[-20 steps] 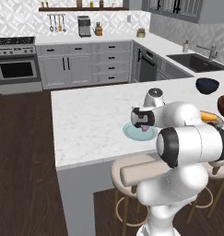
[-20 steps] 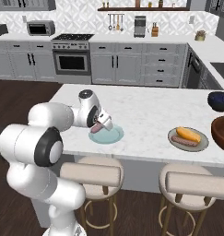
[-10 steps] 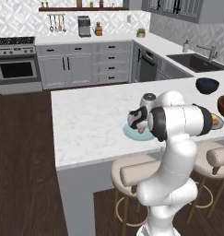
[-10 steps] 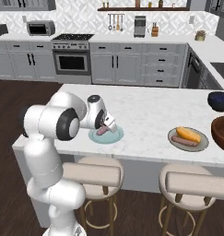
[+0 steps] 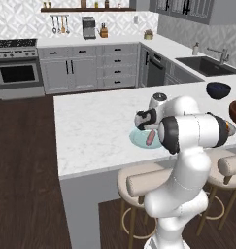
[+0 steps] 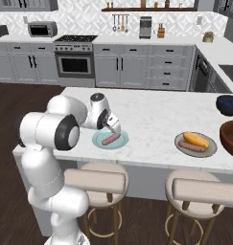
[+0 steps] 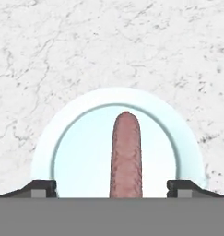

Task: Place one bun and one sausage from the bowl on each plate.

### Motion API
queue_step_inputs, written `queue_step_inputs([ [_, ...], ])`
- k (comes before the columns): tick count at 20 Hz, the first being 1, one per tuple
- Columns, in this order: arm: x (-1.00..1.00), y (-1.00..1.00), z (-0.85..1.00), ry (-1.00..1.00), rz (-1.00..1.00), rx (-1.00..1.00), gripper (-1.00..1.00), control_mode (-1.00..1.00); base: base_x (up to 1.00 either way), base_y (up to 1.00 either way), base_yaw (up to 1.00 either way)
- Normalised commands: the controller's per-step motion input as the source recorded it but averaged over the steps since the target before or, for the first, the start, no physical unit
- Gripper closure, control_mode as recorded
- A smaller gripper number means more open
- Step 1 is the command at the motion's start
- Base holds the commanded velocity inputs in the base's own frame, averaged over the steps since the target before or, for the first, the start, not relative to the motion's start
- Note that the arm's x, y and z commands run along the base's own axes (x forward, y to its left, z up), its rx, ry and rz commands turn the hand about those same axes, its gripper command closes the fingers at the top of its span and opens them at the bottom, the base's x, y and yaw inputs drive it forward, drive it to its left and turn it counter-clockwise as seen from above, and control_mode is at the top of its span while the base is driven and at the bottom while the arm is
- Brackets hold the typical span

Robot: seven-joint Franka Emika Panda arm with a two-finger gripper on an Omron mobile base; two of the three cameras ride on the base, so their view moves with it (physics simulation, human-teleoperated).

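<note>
With the hand (image 7: 111,186) spread wide just over the sausage (image 7: 126,154) on the light blue plate (image 7: 76,138), a careless lift could nudge it off.

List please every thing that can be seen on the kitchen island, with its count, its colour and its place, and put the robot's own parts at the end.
light blue plate: 1, pale blue, on the island's front part, under the gripper.
sausage on the blue plate: 1, reddish brown, lying alone in the plate's middle.
grey plate: 1, grey, on the island to the right of the blue plate.
bun: 1, orange-yellow, on the grey plate.
sausage on the grey plate: 1, reddish brown, beside the bun.
wooden bowl: 1, reddish brown, at the right edge; contents not visible.
navy bowl: 1, dark blue, behind the wooden bowl.
island counter: 1, white marble.
stools: 2, beige, in front of the island.
gripper: 1, open, above the blue plate, fingers either side of the sausage.
</note>
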Motion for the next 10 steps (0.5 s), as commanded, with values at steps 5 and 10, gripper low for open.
queue_step_inputs([
  [5,-0.99,0.0,0.72,-0.05,0.08,-0.01,-1.0,-1.0,0.0,0.0,0.0],
  [10,-0.97,0.04,0.04,-0.01,0.26,-0.11,-1.0,-1.0,0.0,0.0,0.0],
])
